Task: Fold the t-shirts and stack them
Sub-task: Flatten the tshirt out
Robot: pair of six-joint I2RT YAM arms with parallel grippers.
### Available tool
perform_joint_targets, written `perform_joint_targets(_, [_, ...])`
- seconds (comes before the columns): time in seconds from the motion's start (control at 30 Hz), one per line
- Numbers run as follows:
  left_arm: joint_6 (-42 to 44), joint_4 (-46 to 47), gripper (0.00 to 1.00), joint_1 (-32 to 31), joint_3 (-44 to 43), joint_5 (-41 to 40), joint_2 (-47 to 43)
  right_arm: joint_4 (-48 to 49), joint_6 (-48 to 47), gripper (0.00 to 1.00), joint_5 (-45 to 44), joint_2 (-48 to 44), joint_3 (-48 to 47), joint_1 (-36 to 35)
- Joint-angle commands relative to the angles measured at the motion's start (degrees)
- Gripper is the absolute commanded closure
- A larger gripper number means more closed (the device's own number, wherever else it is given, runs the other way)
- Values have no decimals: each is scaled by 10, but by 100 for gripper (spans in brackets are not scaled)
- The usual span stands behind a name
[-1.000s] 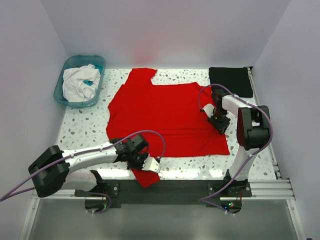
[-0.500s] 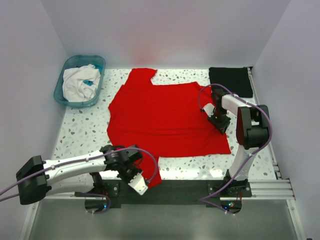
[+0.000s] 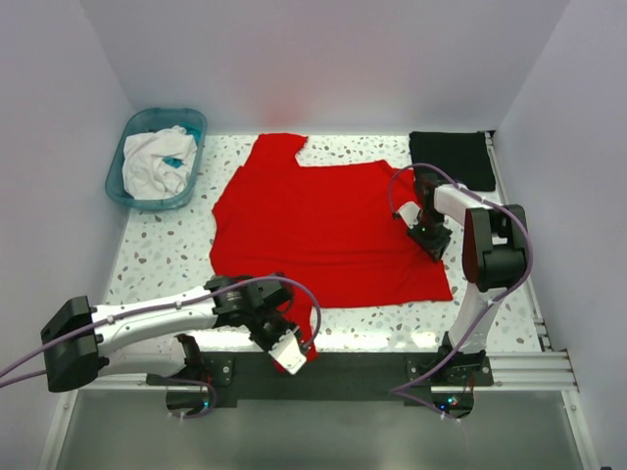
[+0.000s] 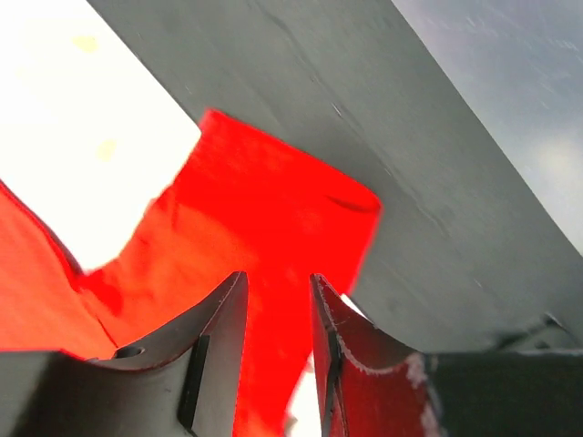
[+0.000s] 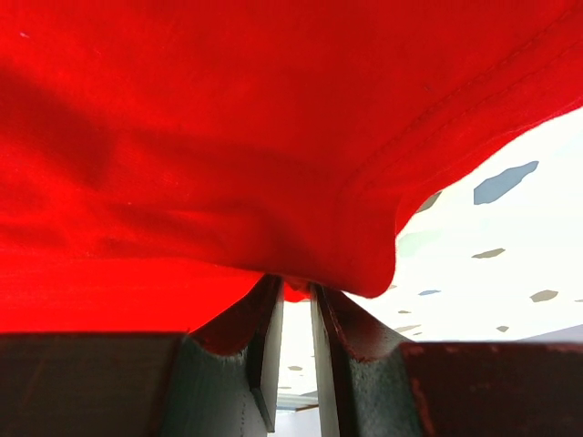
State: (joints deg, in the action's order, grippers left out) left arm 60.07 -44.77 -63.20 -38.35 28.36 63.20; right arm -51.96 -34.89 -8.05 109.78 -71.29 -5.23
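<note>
The red t-shirt [image 3: 323, 230] lies spread flat across the middle of the table. One sleeve [image 3: 312, 335] reaches over the near edge onto the dark rail. My left gripper [image 3: 291, 354] is at that sleeve. In the left wrist view the red sleeve [image 4: 273, 228] runs between the narrowly set jaws of the left gripper [image 4: 278, 284]. My right gripper [image 3: 428, 238] is shut on the shirt's right edge, and the red cloth [image 5: 273, 137] bunches over the right gripper's [image 5: 296, 289] tips. The black t-shirt [image 3: 453, 157] lies folded at the back right.
A teal basin [image 3: 130, 132] holding white cloth stands at the back left. The dark rail [image 3: 372, 367] runs along the near edge under the left gripper. White walls enclose the table on three sides.
My left gripper rose and turned at the sleeve by the near edge, and opened slightly. The sleeve looks narrower and sits further right. The right arm has stayed still.
</note>
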Motion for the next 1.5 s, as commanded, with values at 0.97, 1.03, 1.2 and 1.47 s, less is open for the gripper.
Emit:
perform_joint_targets(0.97, [64, -16, 100, -66, -16, 43, 50, 38, -11, 79, 4, 21, -13, 3])
perform_joint_targets(1.03, [77, -51, 100, -68, -29, 43, 25, 38, -12, 79, 2, 20, -15, 4])
perform_joint_targets(1.2, [124, -175, 100, -69, -52, 28, -11, 37, -15, 79, 4, 20, -18, 3])
perform_joint_targets(1.47, [261, -306, 57, -84, -37, 35, -75, 31, -21, 79, 5, 18, -20, 3])
